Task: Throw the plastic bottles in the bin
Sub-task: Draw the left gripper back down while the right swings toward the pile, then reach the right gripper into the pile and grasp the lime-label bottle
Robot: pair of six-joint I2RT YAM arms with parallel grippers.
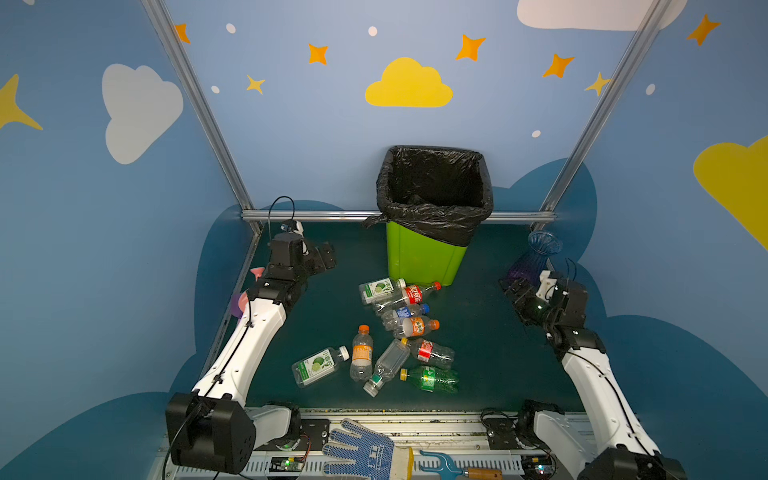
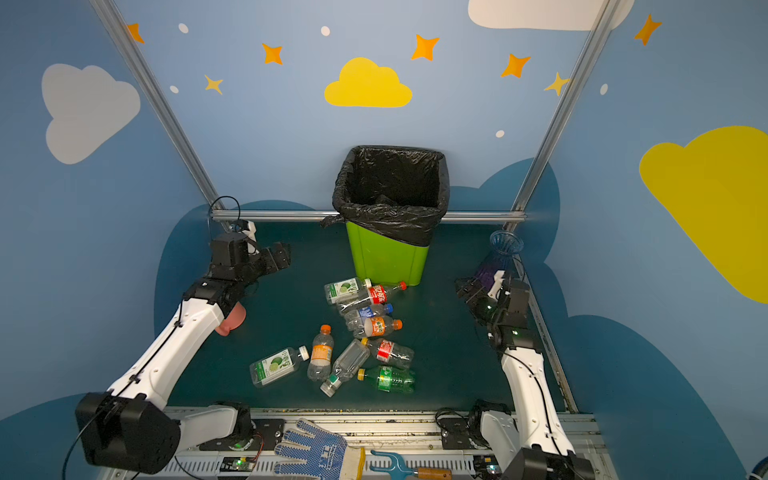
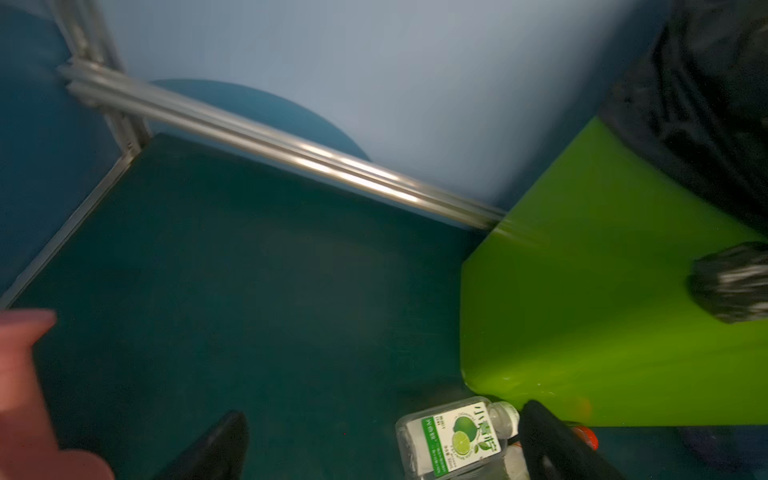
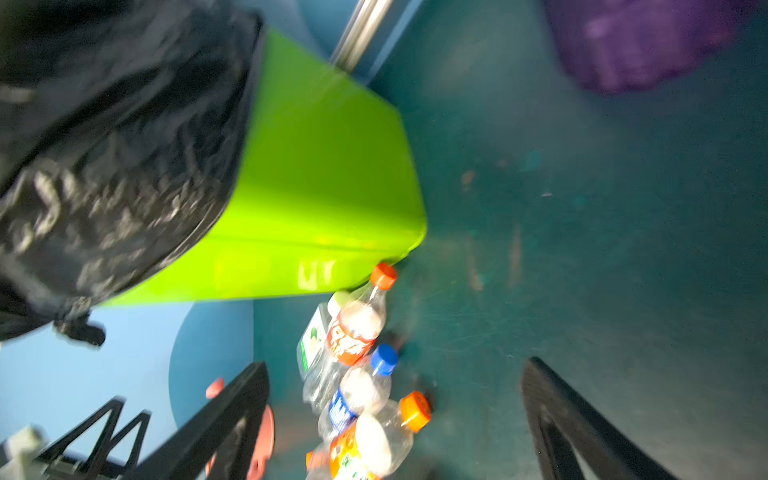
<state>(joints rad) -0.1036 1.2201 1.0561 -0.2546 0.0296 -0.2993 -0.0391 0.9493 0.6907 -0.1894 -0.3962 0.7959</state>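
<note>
Several plastic bottles (image 1: 415,326) lie in a loose heap on the dark green mat, in front of the bin in both top views. Among them are a lime-labelled one (image 1: 318,365), a green one (image 1: 434,378) and a red-labelled one (image 2: 378,294). The lime-green bin (image 1: 424,257) with its black bag stands at the back centre. My left gripper (image 1: 328,253) hovers open left of the bin, empty. In its wrist view a lime-labelled bottle (image 3: 457,436) lies beside one finger (image 3: 548,440). My right gripper (image 1: 509,286) is open and empty, right of the heap. Its wrist view shows a blue-capped bottle (image 4: 361,390) below.
A ribbed blue-purple vase (image 1: 536,257) stands just behind the right gripper. A pink watering can (image 2: 230,320) sits under the left forearm. An aluminium rail (image 1: 311,215) runs along the back edge. A dotted glove (image 1: 361,451) and a blue hand tool (image 1: 444,463) lie on the front frame.
</note>
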